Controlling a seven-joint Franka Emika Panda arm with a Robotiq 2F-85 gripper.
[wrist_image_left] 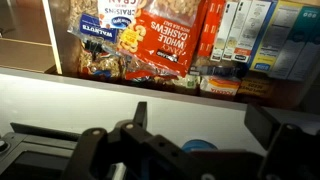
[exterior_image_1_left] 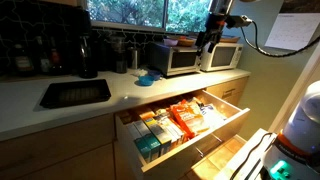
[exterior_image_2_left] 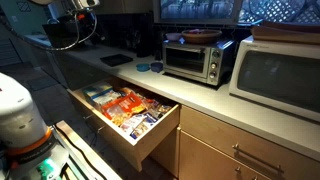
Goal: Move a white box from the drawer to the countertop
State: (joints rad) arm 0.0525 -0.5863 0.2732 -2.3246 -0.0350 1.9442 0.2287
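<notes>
**A:** Looking for the white box (wrist_image_left: pixel 232 30): where is it?

**B:** It is in the drawer (exterior_image_1_left: pixel 195 143), which is pulled open under the surface (exterior_image_1_left: pixel 120 90). The wrist view shows it as a slim pale carton among the boxes at the right, just beside an orange cashew bag (wrist_image_left: pixel 175 40). Both exterior views are too small and dim to tell it from its neighbours.

**A:** What else is in the drawer?

**B:** There are teal boxes (exterior_image_1_left: pixel 150 143) at one end and orange packets in the middle. A craisins bag (wrist_image_left: pixel 108 35) lies next to the cashews.

**A:** And the end effector (exterior_image_1_left: pixel 207 42)?

**B:** It hangs high in front of the window, above the toaster oven (exterior_image_1_left: pixel 175 58) and the microwave (exterior_image_1_left: pixel 222 55), well apart from the drawer. In the wrist view its two dark fingers (wrist_image_left: pixel 92 152) are spread wide and grip nothing. Something blue (wrist_image_left: pixel 200 146) shows in the gap beneath them.

**A:** What is on the surface?

**B:** A dark tray lies on it. A small blue item (exterior_image_1_left: pixel 150 75) lies near the toaster oven, and both appliances stand at the back against the window.
</notes>
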